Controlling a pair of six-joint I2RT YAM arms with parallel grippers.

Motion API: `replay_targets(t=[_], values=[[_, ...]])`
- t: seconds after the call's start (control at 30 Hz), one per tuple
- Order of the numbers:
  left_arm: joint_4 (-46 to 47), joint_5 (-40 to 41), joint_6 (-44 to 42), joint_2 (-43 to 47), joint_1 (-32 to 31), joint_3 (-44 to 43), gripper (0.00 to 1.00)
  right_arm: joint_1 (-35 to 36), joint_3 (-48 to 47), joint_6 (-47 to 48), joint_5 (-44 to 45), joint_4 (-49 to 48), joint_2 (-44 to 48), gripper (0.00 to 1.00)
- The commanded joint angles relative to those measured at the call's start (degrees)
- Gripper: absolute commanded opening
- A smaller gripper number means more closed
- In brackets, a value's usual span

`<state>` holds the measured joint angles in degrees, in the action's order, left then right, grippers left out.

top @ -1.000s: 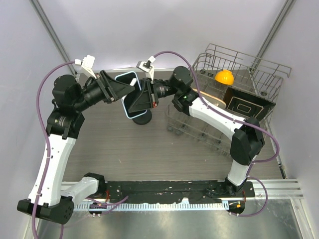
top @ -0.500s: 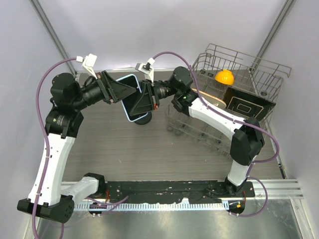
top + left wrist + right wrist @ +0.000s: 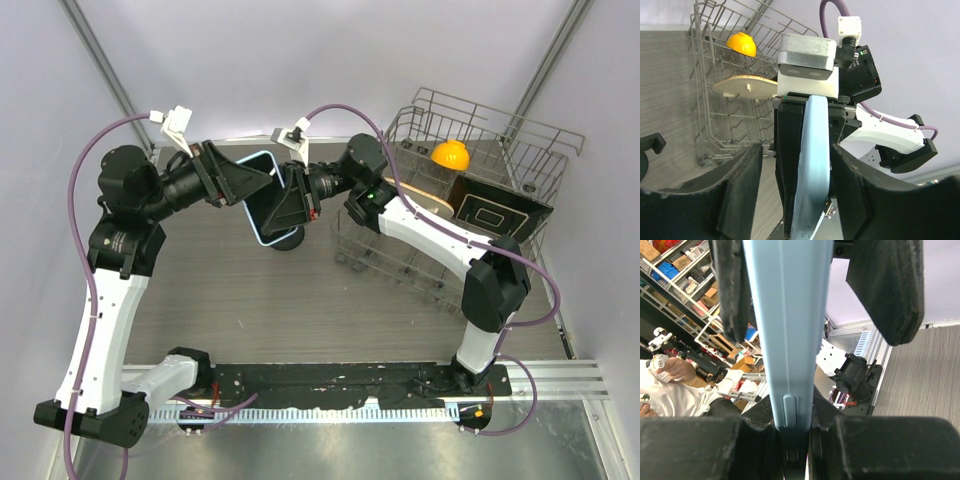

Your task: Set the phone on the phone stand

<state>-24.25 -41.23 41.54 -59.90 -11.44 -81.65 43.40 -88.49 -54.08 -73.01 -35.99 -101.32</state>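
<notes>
Right wrist view: my right gripper [image 3: 792,437] clamps the phone [image 3: 790,315] edge-on; my left gripper [image 3: 797,155] is spread either side, not gripping. In the top view, the phone stand [image 3: 288,241] sits underneath. Releasing before the left closes would likely drop the phone and topple the stand.

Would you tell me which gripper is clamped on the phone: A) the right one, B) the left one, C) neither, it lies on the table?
A: in its wrist view the right gripper grips the phone by its edge, while the left gripper stands open around it.
</notes>
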Motion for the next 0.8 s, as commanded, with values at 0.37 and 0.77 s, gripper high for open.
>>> replay_targets(t=[0.37,0.77], values=[[2.36,0.63,0.29,-0.13,0.45,-2.73,0.62,0.20,-1.33,0.91,-0.47,-4.18,1.30,0.01],[6.06,-0.78,2.06,-1.01,0.45,-1.67,0.40,0.28,-1.86,1.00,-0.46,-3.83,0.60,0.01]])
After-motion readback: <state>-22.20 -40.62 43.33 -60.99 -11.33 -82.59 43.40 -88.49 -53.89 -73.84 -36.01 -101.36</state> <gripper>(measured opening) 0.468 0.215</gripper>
